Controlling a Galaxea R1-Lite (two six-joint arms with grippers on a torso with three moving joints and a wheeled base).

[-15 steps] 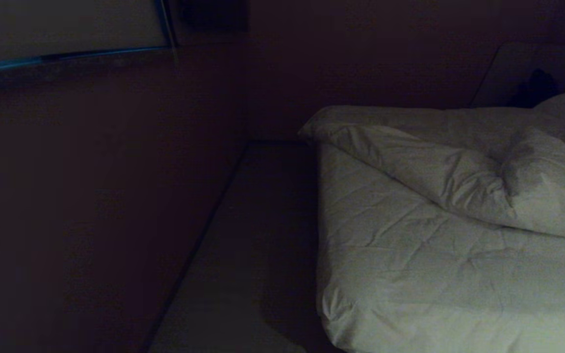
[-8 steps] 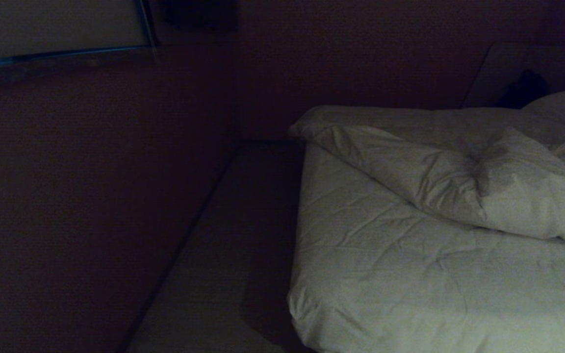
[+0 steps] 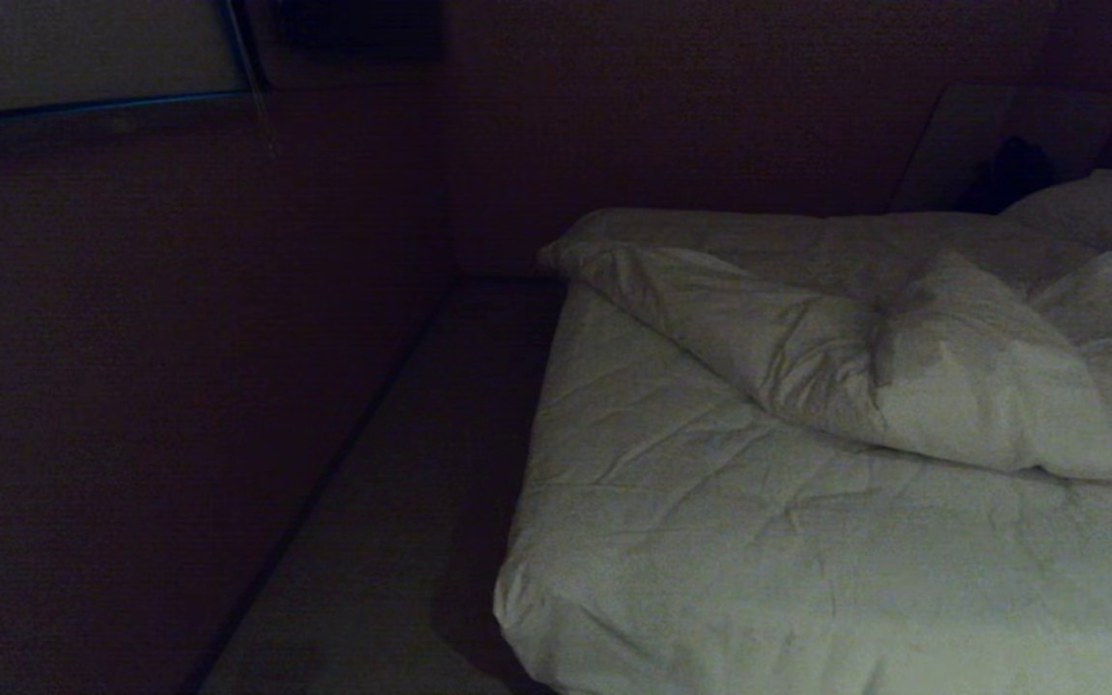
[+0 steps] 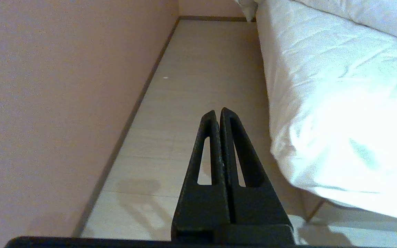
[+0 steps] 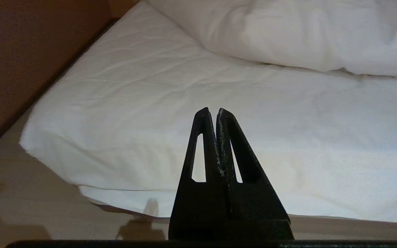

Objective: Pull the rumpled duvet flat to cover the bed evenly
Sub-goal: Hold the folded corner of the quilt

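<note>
In the left wrist view, the left gripper [image 4: 218, 112] is seen with its two black fingers pressed together, held above the pale floor [image 4: 198, 69]. A pinkish wall [image 4: 64, 86] with a dark skirting is found on one side of the floor, and the bed [image 4: 322, 103] on the other. The puffy duvet [image 4: 374, 17] is seen lying on the far part of the mattress.

The duvet [image 3: 903, 357] is soft, creased matt white cloth, the bed [image 3: 710, 541] quilted cloth, the floor [image 4: 198, 86] smooth pale wood.
</note>
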